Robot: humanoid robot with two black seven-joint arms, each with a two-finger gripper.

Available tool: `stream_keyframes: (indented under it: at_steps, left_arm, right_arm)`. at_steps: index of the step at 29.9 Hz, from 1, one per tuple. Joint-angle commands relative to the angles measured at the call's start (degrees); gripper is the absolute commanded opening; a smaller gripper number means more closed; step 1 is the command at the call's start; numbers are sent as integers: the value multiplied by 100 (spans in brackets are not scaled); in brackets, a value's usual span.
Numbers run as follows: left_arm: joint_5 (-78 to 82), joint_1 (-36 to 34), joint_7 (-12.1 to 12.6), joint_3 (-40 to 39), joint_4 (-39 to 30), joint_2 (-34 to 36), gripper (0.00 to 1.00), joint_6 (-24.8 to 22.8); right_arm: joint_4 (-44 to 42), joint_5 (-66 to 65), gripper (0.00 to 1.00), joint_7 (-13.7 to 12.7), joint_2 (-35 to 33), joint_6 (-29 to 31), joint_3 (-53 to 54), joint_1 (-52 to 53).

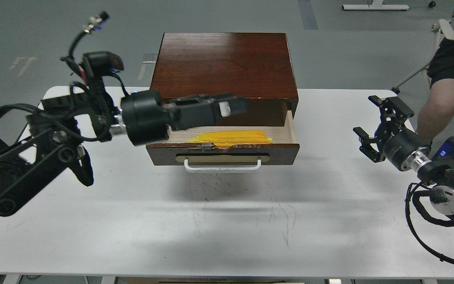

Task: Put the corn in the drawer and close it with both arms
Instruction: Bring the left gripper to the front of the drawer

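The drawer [282, 152] is pulled open from the dark red-brown cabinet [223, 63]; its white bar handle [223, 169] faces me. The yellow corn [231, 137] lies lengthwise inside on the pale wood floor, close behind the chipped front edge. My left gripper [231, 107] reaches in from the left and hangs over the open drawer, high above the corn, fingers pointing right and seen side-on as one dark bar. It hides the drawer's left part. My right gripper [376, 120] is open and empty above the table, well to the right of the drawer.
The cabinet stands at the back middle of the white table [227, 221]. A seated person's leg [440, 106] and a chair [443, 31] are at the far right, just beyond the table's corner and close behind my right arm.
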Motion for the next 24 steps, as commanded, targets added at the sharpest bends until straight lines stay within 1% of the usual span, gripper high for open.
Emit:
stream_keyframes:
  at_steps: [1,4,6,8,10,11,12,13,16,24]
  left_arm:
    - [299,30,1,425,-8,-197,93,2]
    - [387,30,1,829,-8,-206,74,2]
    - [405,65,1,1084,62,-197,45,2]
    - [361,161,1,1225,167,-189,33,2]
    - [299,249,1,1269,237,-162,27,2]
    - [273,363,1,1261,299,-154,17,2]
    - [247,434,1,1261,325,-145,10,2]
    - [194,565,1,1261,369,-127,0,2]
    - [45,803,1,1208,562,-127,0,2]
    - [-571,865,1,1164,1081,-101,0,2]
  right_arm:
    - [1,-7,100,-1,-18,-7,-3,-48]
    - [1,-7,100,-1,-27,-7,-12,-110]
    - [1,-7,100,-1,-27,2,-12,-119]
    - [1,-7,100,-1,-18,2,-12,-127]
    - [1,-7,100,-1,-18,2,-12,-127]
    - [1,-7,100,-1,-18,2,-12,-127]
    - [1,-7,100,-1,-9,2,-12,-127]
    - [1,-7,100,-1,-9,2,-12,-127]
    - [1,-7,100,-1,-18,2,-20,-127]
    - [1,-16,100,-1,-9,2,-20,-189]
